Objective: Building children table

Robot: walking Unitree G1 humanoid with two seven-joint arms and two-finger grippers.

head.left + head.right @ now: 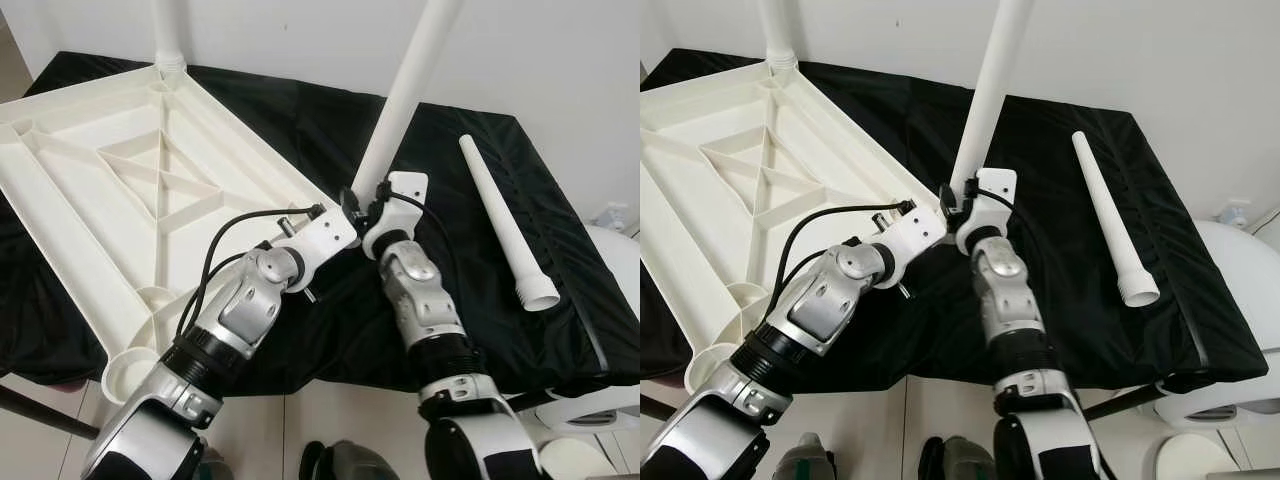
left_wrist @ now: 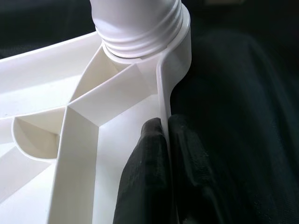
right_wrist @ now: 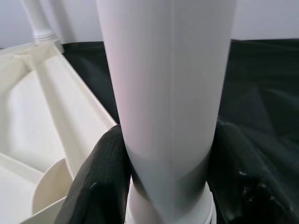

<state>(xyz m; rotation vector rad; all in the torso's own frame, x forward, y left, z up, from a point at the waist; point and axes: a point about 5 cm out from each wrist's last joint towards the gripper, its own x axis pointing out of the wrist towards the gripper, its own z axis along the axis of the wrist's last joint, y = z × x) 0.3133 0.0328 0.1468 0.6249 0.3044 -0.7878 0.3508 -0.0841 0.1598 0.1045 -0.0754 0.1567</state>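
While our right pincer grips the upright leg, our left pincer pinches the tabletop rim; a spare leg lies apart on the black-draped worktop.

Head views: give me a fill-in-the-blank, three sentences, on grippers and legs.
1. The right gripper grips the upright ____ at the tabletop's right corner.
2. The left gripper pinches the tabletop's ____.
3. A loose leg lies on the ____ cloth.

Missing: leg; rim; black
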